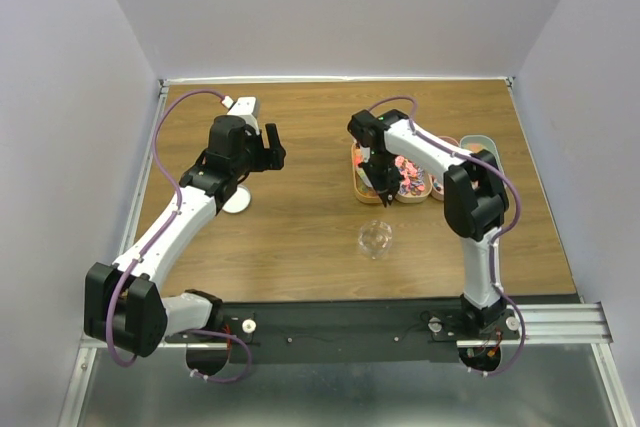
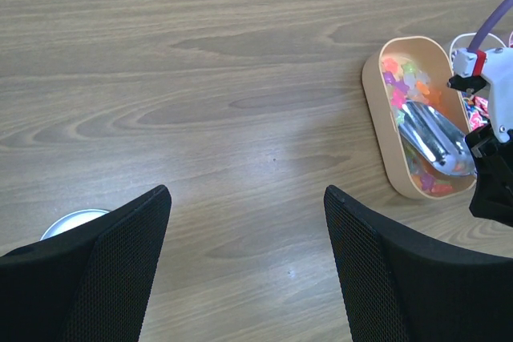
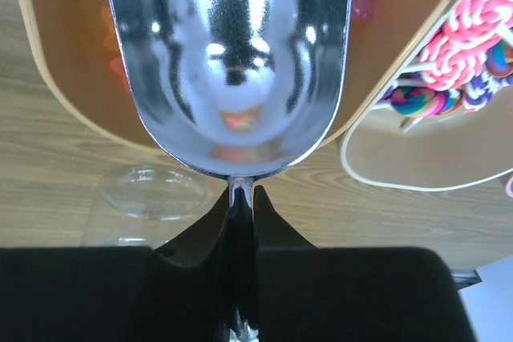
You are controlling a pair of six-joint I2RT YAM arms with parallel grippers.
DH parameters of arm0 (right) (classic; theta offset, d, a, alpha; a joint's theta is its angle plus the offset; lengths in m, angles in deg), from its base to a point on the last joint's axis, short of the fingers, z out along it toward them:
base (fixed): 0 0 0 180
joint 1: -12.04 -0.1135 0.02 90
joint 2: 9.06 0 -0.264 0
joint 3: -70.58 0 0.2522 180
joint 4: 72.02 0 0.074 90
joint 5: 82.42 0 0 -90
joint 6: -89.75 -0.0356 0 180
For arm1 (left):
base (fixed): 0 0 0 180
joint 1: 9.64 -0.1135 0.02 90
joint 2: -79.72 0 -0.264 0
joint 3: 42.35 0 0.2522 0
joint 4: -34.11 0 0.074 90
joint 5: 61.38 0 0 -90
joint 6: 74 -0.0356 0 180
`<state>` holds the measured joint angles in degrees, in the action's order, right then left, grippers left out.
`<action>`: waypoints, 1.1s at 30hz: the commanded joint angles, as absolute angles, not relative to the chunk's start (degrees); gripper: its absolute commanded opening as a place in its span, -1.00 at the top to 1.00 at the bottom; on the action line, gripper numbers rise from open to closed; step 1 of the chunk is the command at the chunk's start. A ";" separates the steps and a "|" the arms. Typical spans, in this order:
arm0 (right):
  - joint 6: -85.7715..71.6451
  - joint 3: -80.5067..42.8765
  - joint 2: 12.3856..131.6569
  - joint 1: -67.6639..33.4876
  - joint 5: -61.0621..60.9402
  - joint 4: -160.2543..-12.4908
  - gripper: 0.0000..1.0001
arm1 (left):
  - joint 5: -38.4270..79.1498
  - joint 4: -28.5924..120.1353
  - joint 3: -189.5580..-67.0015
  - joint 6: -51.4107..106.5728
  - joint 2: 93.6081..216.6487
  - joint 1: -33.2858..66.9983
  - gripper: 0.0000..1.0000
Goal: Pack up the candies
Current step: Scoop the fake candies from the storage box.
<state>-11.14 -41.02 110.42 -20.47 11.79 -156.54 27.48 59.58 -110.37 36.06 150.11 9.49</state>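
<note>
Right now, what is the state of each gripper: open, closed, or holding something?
Left gripper: open, holding nothing.
Right gripper: closed, holding the metal scoop by its handle.

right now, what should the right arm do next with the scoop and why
Probably push the scoop forward into the candies: the right jaws grip its handle, and its bowl sits in the tan tray but looks empty.

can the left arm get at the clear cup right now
Probably yes: the clear cup stands alone on bare wood with nothing over it. The left tool is open and empty, and the right tool is busy holding the scoop in the tan tray, beyond the cup.
</note>
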 commanded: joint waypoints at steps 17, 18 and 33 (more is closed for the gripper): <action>-10.01 -46.36 117.15 -18.99 15.75 -154.16 0.99 | 26.08 58.77 -110.69 35.25 151.00 9.69 -0.69; -9.92 -46.45 117.24 -18.99 15.84 -154.07 0.99 | 25.99 58.77 -110.69 35.16 151.09 9.69 -0.69; -7.37 -39.08 109.34 -18.99 15.14 -150.56 0.99 | 24.23 54.56 -113.85 37.62 157.32 12.32 -0.63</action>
